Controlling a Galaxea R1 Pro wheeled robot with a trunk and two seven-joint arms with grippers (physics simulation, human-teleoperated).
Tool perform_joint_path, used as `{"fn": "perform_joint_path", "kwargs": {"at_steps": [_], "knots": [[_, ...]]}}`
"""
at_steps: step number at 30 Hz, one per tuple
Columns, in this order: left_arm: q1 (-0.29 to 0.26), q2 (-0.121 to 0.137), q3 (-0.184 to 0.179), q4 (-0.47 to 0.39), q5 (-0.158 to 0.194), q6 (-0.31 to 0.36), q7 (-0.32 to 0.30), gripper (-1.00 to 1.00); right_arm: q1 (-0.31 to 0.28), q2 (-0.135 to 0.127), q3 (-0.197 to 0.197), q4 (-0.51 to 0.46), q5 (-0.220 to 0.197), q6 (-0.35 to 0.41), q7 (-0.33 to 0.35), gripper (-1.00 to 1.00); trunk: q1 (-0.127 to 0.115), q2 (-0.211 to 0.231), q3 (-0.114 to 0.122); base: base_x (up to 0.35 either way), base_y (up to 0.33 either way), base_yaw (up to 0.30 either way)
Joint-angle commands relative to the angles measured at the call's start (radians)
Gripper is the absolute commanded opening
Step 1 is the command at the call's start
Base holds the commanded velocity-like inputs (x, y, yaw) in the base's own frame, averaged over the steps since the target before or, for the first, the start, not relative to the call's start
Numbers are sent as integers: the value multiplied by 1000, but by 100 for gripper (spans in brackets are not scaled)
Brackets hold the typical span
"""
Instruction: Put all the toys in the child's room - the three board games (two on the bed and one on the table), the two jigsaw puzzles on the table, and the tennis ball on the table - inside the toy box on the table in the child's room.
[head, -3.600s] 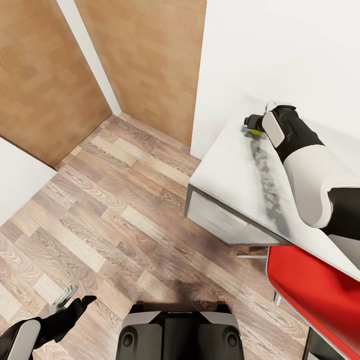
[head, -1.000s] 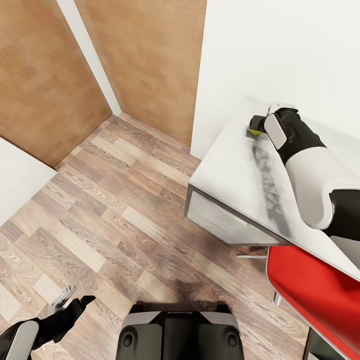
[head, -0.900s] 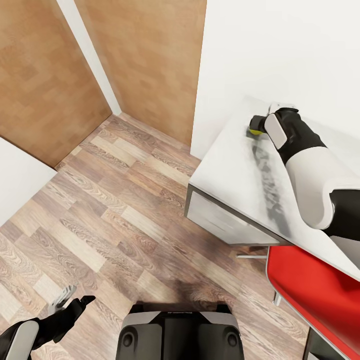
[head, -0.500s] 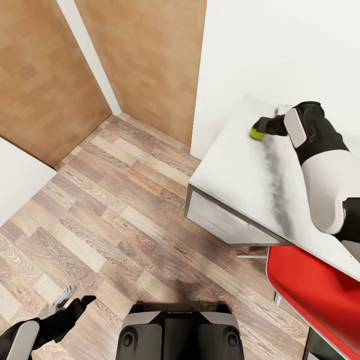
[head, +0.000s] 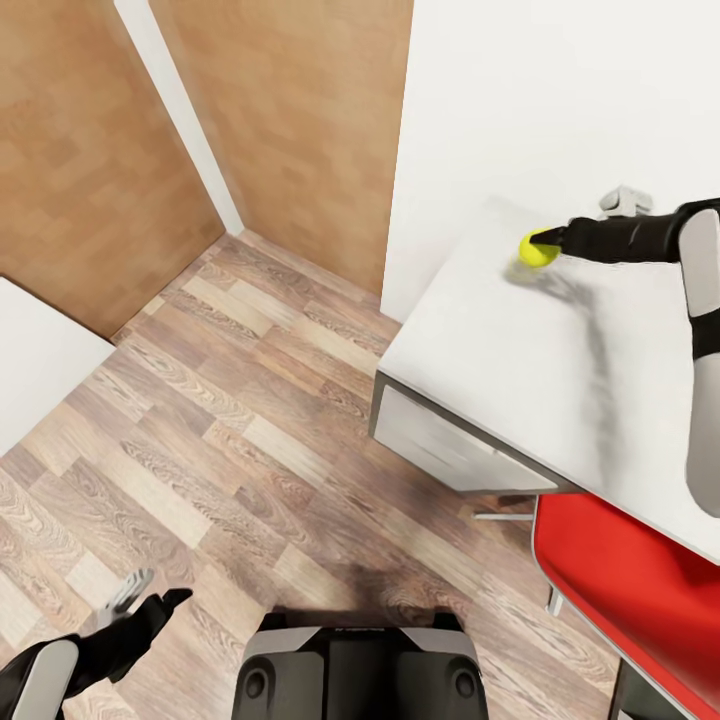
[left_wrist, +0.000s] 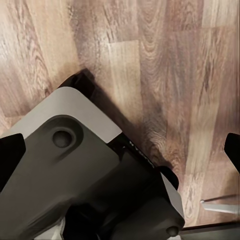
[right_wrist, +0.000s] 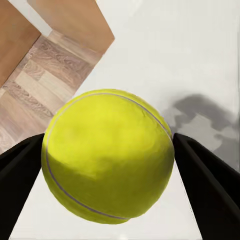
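Pinching the tennis ball (head: 537, 248) in our right gripper (head: 545, 243), we hold it above the table (head: 480, 340) for carrying; our left gripper (head: 140, 605) seems spread.

We see the table (head: 500, 340), its plain white top pushed into the corner against the white wall (head: 520, 90), standing on the wood-plank floor (head: 230, 430); a red chair (head: 620, 590) sits on that floor, tucked just beside the table's near edge
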Motion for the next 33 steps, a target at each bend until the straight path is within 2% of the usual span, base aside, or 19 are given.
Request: {"fn": "perform_joint_path", "kwargs": {"at_steps": [1, 7, 13, 18, 21, 22, 25, 30, 33], "knots": [[0, 0, 0, -5, 11, 4, 5, 100, 4, -8, 0, -18, 4, 3, 21, -100, 0, -1, 1, 0, 0, 0], [-7, -3, -8, -22, 11, 8, -29, 100, 24, -29, 0, -69, -23, 3, 59, -100, 0, -1, 10, 0, 0, 0], [-41, -8, -13, -98, 13, 32, -56, 100, 33, -35, 4, -89, -72, 3, 71, -100, 0, -1, 20, 0, 0, 0], [-111, -14, -16, -223, 14, 116, -59, 100, 35, -38, 9, -104, -105, 3, 75, -100, 0, -1, 28, 0, 0, 0], [-166, -23, -31, -261, 23, 150, -61, 100, 36, -39, 10, -120, -120, 3, 76, -100, 0, -1, 33, 0, 0, 0], [-166, -23, -31, -261, 23, 150, -61, 100, 36, -39, 10, -120, -120, 3, 76, -100, 0, -1, 34, 0, 0, 0], [-212, -35, -80, -280, 48, 167, -61, 100, 36, -39, 11, -135, -129, 3, 77, -100, 0, -1, 39, 0, 0, 0], [-280, -49, -201, -294, 99, 179, -59, 100, 41, -42, 12, -147, -135, 3, 77, -100, 0, -1, 47, 0, 0, 0], [-303, -53, -256, -297, 126, 181, -57, 100, 47, -44, 12, -150, -137, 3, 77, -100, 0, -1, 52, 0, 0, 0]]}}
